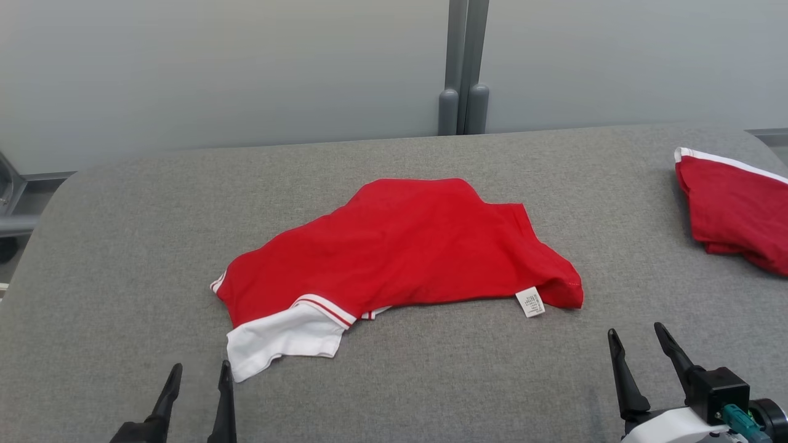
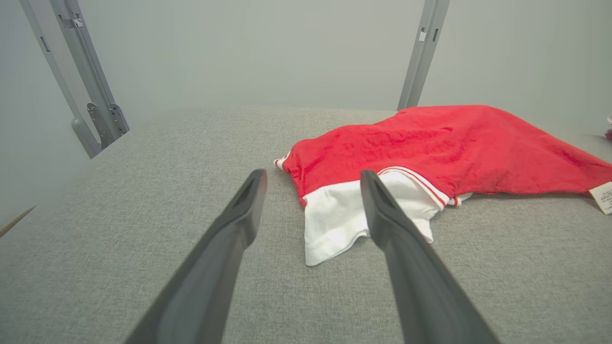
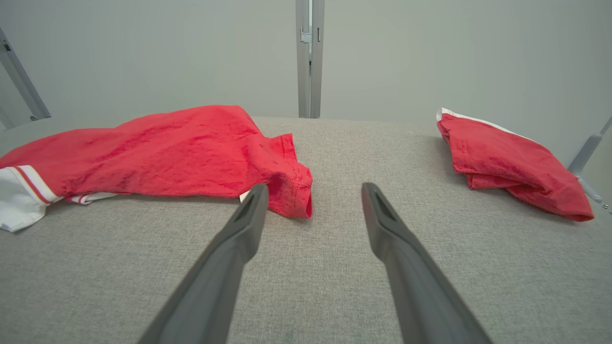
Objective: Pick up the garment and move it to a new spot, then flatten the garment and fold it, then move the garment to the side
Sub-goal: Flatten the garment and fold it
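Red garment [image 1: 400, 246] crumpled mid-frame on grey tabletop [image 1: 443, 381], left pincer [image 1: 200, 368] lower left, right pincer [image 1: 635, 329] lower right, both spread wide, holding nothing, folded piece [image 1: 732, 203] right edge

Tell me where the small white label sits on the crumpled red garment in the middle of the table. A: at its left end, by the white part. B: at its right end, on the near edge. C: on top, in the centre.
B: the label sticks out at the near right corner of the garment, opposite the white part.
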{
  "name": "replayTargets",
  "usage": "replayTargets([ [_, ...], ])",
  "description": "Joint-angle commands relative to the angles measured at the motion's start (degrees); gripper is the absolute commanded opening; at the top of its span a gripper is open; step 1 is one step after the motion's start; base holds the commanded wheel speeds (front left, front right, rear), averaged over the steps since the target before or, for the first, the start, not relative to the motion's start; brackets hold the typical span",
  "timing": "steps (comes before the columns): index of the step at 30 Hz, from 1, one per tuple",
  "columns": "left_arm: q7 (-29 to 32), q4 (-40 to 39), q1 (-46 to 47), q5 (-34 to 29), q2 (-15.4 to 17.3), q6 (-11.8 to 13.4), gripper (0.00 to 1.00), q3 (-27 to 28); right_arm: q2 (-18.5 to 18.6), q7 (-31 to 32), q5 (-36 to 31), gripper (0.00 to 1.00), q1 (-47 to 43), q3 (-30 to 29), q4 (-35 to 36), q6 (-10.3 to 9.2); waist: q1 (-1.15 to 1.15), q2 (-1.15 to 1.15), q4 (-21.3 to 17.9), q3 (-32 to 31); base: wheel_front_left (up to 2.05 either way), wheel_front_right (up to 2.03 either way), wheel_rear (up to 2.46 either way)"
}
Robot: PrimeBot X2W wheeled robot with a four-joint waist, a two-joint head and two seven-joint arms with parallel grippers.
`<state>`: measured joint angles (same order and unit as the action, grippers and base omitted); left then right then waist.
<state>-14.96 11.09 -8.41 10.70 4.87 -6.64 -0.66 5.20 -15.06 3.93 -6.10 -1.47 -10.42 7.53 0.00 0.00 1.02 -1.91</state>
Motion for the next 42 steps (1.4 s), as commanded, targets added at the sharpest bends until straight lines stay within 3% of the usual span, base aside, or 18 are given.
replayTargets([
  [1, -0.21, 0.55, 0.23, -0.11, -0.20, -0.34, 1.00, -0.39, 0.44, -0.27, 0.54, 1.00, 0.84, 0.17, -0.66, -0.08, 0.00, 0.00, 0.14, -0.01, 0.00, 0.00, 0.00],
  [9, -0.17, 6.45, 2.91, 3.28, -0.78, -0.77, 1.00, -2.66, 4.06, -0.26, 2.34, 1.00, 6.63, 3.80, -8.08, -0.08, 0.00, 0.00, 0.30, 1.45, 0.00, 0.00, 0.00],
  [17, 0.20, 15.14, 10.85, 5.20, 1.68, -0.89, 1.00, -7.42, 7.77, 0.94, 5.57, 1.00, 17.87, 6.75, -19.80, -0.09, 0.00, 0.00, 1.87, 5.08, 0.00, 0.00, 0.00],
  [26, -0.22, 20.84, 16.42, 6.22, 2.65, -0.85, 1.00, -9.52, 7.70, 0.44, 9.37, 1.00, 24.54, 11.62, -29.87, -0.08, 0.00, 0.00, 3.23, 7.35, 0.00, 0.00, 0.00],
  [36, -0.18, 24.82, 18.90, 10.05, 3.08, -0.85, 1.00, -11.96, 7.58, -0.18, 11.73, 1.00, 27.91, 14.50, -34.92, -0.08, 0.00, 0.00, 3.71, 7.73, 0.00, 0.00, 0.00],
  [40, -0.19, 25.77, 19.45, 11.15, 3.60, -0.85, 1.00, -12.92, 7.69, -0.23, 12.55, 0.81, 28.53, 14.89, -35.07, -0.08, 0.00, 0.00, 3.77, 7.85, 0.00, 0.00, 0.00],
  [42, 0.01, 26.54, 20.01, 11.79, 3.96, -0.85, 1.00, -13.07, 7.90, -0.24, 12.69, 0.81, 28.71, 14.87, -34.82, -0.08, 0.00, 0.00, 3.82, 8.00, 0.00, 0.00, 0.00],
])
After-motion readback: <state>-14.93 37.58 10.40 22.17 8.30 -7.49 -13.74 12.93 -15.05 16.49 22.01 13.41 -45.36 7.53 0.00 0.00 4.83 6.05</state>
